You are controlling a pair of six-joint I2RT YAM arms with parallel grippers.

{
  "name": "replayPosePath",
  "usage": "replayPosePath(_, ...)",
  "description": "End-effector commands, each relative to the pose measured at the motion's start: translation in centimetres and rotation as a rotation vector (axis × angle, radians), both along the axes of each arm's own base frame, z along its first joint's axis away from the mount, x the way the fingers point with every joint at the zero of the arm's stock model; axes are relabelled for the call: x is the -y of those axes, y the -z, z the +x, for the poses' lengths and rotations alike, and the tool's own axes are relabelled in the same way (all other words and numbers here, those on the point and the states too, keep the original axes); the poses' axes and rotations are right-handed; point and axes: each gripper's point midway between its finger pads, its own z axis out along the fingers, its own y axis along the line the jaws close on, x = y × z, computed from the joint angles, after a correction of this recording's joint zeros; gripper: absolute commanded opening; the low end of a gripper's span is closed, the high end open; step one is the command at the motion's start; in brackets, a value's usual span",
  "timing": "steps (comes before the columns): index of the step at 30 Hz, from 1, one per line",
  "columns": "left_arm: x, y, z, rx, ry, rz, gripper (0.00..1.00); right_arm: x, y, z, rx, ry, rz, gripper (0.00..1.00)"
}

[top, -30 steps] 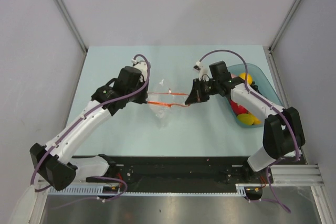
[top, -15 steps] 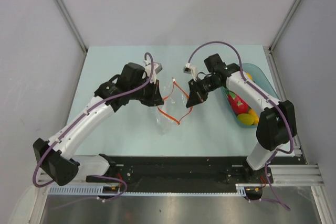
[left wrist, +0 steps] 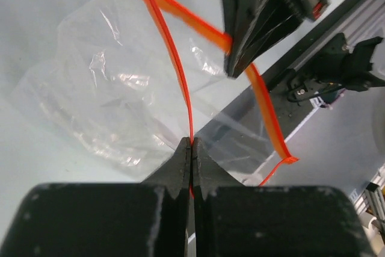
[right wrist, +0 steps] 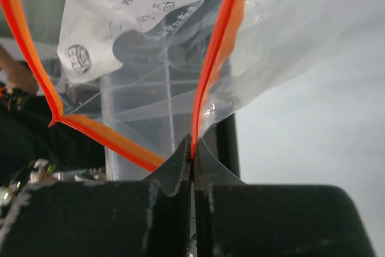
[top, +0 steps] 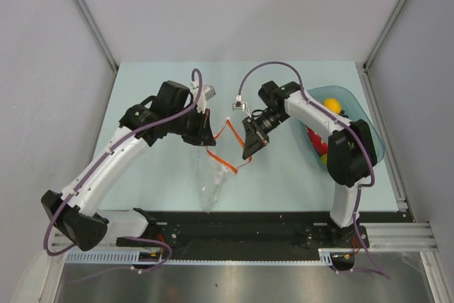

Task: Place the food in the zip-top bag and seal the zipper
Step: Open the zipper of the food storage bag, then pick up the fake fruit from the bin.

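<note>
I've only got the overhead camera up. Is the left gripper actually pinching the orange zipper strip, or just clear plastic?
Observer: The left wrist view shows the left gripper shut right on the zipper, one lip of it pinched between the fingertips.
Operator: And the right one?
Observer: In the right wrist view, the right gripper is shut on the opposite lip, and the two orange lips spread apart above it, so the mouth gapes.
Operator: Anything inside yet?
Observer: The right wrist view looks through the zip-top bag: only a printed white label shows, none of the food.
</note>
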Motion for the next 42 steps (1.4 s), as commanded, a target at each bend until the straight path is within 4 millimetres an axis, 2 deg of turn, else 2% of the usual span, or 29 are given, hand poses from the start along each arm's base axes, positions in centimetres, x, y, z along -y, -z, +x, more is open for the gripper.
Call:
replayPosePath(1,-0.5,2.9,2.1,-0.013,-0.079,0.026,0.0,3.3,1.1,5.1,0.141,0.206,-0.109,0.01)
replayPosePath(2,-0.1,2.8,3.0,0.013,-0.1,0.001,0.0,3.9,0.7,6.0,0.177,0.244,-0.116,0.02)
replayPosePath(4,0.3,4.2,3.4,-0.018,-0.129,-0.022,0.0,5.5,1.0,8.0,0.225,0.338,-0.151,0.1)
replayPosePath(5,1.0,4.0,4.0,-0.003,-0.129,-0.055,0.0,5.9,0.9,8.4,0.249,0.36,-0.16,0.15)
replayPosePath(6,1.3,4.2,4.0,-0.024,-0.14,-0.073,0.0,6.2,0.2,8.8,0.292,0.378,-0.154,0.27)
replayPosePath(8,1.9,5.2,4.3,-0.054,-0.136,-0.077,0.0,6.7,0.2,8.8,0.323,0.387,-0.175,0.42)
replayPosePath(9,2.3,5.3,4.2,-0.065,-0.124,-0.088,0.0,6.8,-0.3,8.6,0.342,0.392,-0.172,0.56)
replayPosePath(11,2.9,5.7,4.3,-0.059,-0.109,-0.098,0.0,7.4,-0.9,8.8,0.365,0.41,-0.176,0.63)
replayPosePath(12,3.1,5.6,4.4,-0.046,-0.111,-0.102,0.0,7.8,-1.7,8.9,0.386,0.427,-0.171,0.69)
replayPosePath(14,3.6,5.6,4.4,-0.023,-0.102,-0.119,0.0,8.9,-3.2,9.6,0.405,0.475,-0.154,0.75)
replayPosePath(15,3.7,5.5,4.4,-0.016,-0.1,-0.121,0.0,10.4,-3.9,10.7,0.42,0.528,-0.156,0.76)
replayPosePath(17,3.8,5.7,4.3,-0.006,-0.095,-0.126,0.0,12.6,-4.9,11.3,0.451,0.578,-0.187,0.78)
replayPosePath(18,3.8,5.5,4.2,0.003,-0.089,-0.13,0.0,14.6,-5.6,12.5,0.517,0.607,-0.207,0.79)
replayPosePath(22,3.9,5.6,4.1,0.002,-0.08,-0.131,0.0,20.9,-4.2,14.7,0.679,0.638,-0.448,0.79)
replayPosePath(25,4.1,5.6,4.0,0.002,-0.071,-0.134,0.0,23.1,-2.3,15.4,0.706,0.584,-0.561,0.76)
replayPosePath(26,4.1,5.6,4.0,0.003,-0.07,-0.134,0.0,23.4,-1.1,15.8,0.675,0.572,-0.583,0.73)
replayPosePath(28,4.1,5.6,3.9,0.004,-0.066,-0.132,0.0,23.8,-0.5,16.6,0.676,0.558,-0.606,0.69)
replayPosePath(29,4.1,5.6,3.9,0.004,-0.067,-0.131,0.0,23.9,0.5,17.2,0.655,0.55,-0.623,0.66)
replayPosePath(34,3.9,5.5,4.0,0.019,-0.066,-0.118,0.0,25.4,2.7,20.2,0.69,0.554,-0.738,0.62)
replayPosePath(35,3.8,5.6,4.0,0.019,-0.066,-0.116,0.0,25.6,3.7,20.4,0.67,0.539,-0.754,0.62)
replayPosePath(38,3.8,5.8,4.0,0.019,-0.065,-0.111,0.0,25.6,4.5,20.8,0.66,0.517,-0.767,0.63)
replayPosePath(42,3.7,5.9,4.2,0.029,-0.07,-0.103,0.0,25.5,6.8,20.4,0.598,0.46,-0.788,0.64)
